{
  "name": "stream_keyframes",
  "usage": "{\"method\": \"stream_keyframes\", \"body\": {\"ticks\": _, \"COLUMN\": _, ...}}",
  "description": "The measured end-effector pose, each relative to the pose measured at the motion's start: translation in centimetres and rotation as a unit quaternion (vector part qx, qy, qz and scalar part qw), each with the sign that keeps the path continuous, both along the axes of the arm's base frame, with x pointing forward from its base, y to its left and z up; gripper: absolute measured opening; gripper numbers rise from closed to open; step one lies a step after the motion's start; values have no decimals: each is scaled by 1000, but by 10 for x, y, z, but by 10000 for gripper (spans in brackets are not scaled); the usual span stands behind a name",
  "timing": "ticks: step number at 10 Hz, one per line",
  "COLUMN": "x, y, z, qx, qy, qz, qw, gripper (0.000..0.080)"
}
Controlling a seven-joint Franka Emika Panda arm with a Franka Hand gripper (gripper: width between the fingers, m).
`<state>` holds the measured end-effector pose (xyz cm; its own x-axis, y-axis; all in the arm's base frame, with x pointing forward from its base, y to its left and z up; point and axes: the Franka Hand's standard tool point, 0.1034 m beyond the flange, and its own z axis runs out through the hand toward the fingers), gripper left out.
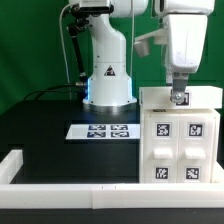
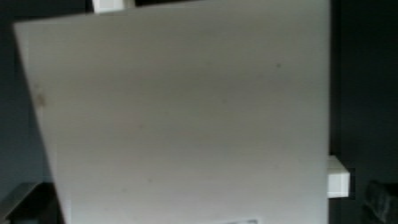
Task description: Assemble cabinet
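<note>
The cabinet [image 1: 180, 135] is a white box standing at the exterior view's right, near the front rail. Its front shows several black-and-white square tags. My gripper [image 1: 179, 97] hangs straight down over the cabinet's top, close to its surface, open with the cabinet's top between its fingers. In the wrist view the cabinet's plain white top panel [image 2: 178, 110] fills almost the whole picture, and a small white block [image 2: 338, 176] sticks out past one edge. My fingertips do not show clearly in that view.
The marker board [image 1: 101, 131] lies flat on the black table beside the cabinet, in front of the arm's white base [image 1: 108, 85]. A low white border rail [image 1: 60, 187] runs along the table's front and the exterior view's left side.
</note>
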<state>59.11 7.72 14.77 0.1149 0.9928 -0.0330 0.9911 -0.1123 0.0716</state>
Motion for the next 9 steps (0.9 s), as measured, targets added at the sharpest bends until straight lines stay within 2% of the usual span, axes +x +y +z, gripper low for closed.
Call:
{"method": "stream_keyframes", "body": {"ticks": 1, "x": -1, "y": 0, "z": -2, "qx": 0, "qy": 2, "qz": -3, "qw": 1000, "gripper": 797}}
{"method": "stream_keyframes", "body": {"ticks": 3, "x": -1, "y": -1, "z": -4, "qx": -1, "qy": 3, "qz": -7, "qw": 1000, "gripper": 550}}
{"method": "stream_keyframes", "body": {"ticks": 7, "x": -1, "y": -3, "z": -4, "qx": -1, "qy": 5, "qz": -18, "qw": 1000, "gripper": 556}}
{"method": "stream_keyframes", "body": {"ticks": 9, "x": 0, "y": -13, "z": -1, "qx": 2, "qy": 14, "qz": -59, "qw": 998, "gripper": 556}}
